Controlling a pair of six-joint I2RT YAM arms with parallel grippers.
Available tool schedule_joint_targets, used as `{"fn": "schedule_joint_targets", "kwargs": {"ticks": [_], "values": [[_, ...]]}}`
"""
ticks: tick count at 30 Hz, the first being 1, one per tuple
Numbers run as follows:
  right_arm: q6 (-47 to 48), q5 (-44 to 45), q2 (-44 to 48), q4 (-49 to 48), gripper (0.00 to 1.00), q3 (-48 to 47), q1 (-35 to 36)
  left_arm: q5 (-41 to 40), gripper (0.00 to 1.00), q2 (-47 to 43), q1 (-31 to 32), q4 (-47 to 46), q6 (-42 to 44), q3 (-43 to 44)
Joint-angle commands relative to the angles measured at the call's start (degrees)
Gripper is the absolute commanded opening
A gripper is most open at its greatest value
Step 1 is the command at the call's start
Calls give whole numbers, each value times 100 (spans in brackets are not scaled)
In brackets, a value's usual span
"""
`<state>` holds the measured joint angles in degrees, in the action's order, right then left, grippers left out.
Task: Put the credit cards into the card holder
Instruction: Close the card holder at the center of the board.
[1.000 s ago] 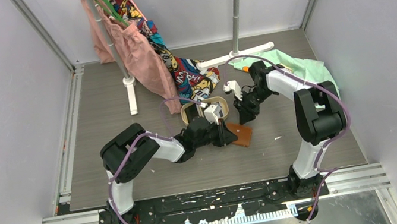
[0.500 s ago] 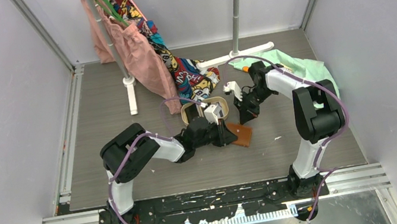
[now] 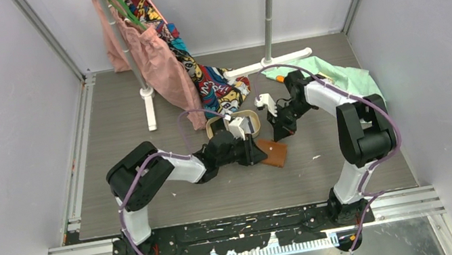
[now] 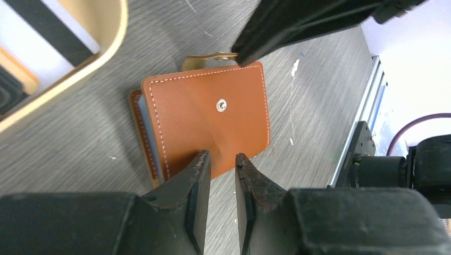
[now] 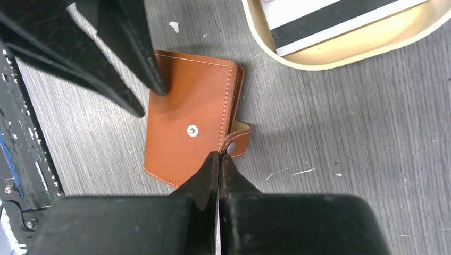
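Observation:
The tan-brown card holder [image 3: 275, 154] lies folded shut on the table, its snap tab [image 5: 238, 139] undone and curling up at one edge. A blue card edge [image 4: 144, 130] shows inside it. My left gripper [image 4: 220, 159] is slightly open with nothing between its fingers, just above the holder's near edge [image 3: 256, 153]. My right gripper [image 5: 219, 155] is shut, its tips pinching the end of the snap tab [image 4: 207, 60]; it shows in the top view [image 3: 279, 134]. White cards with black stripes [image 5: 340, 21] lie in the oval wooden tray [image 3: 211, 127].
The wooden tray's rim [image 4: 101, 50] is close beside the holder. A clothes rack base [image 3: 268, 62] with hanging patterned fabric [image 3: 217, 88] stands behind, and a green cloth [image 3: 338, 75] lies at the back right. The metal rail [image 4: 367, 106] marks the table's near edge.
My left arm has shifted slightly left and back at the elbow. My right gripper has stayed where it was. The card holder has stayed in place.

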<state>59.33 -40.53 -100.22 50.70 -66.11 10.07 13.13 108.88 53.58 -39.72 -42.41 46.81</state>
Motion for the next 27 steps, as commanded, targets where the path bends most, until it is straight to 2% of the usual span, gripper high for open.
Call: {"fn": "schedule_joint_targets", "kwargs": {"ticks": [1, 9, 15, 20, 24, 27], "values": [[265, -86, 380, -87, 1, 60, 29, 121, 24, -180, -148, 50, 109, -53], [112, 165, 332, -280, 3, 124, 104, 289, 19, 219, -163, 142, 75, 211], [-214, 258, 440, -708, 21, 276, 123, 237, 16, 248, -165, 225, 105, 197], [-264, 208, 452, -700, 26, 250, 122, 240, 16, 253, -164, 220, 108, 197], [-307, 163, 417, -688, 27, 216, 122, 251, 16, 256, -161, 215, 110, 193], [-272, 141, 401, -590, 23, 151, 119, 248, 16, 256, -164, 214, 110, 197]]}}
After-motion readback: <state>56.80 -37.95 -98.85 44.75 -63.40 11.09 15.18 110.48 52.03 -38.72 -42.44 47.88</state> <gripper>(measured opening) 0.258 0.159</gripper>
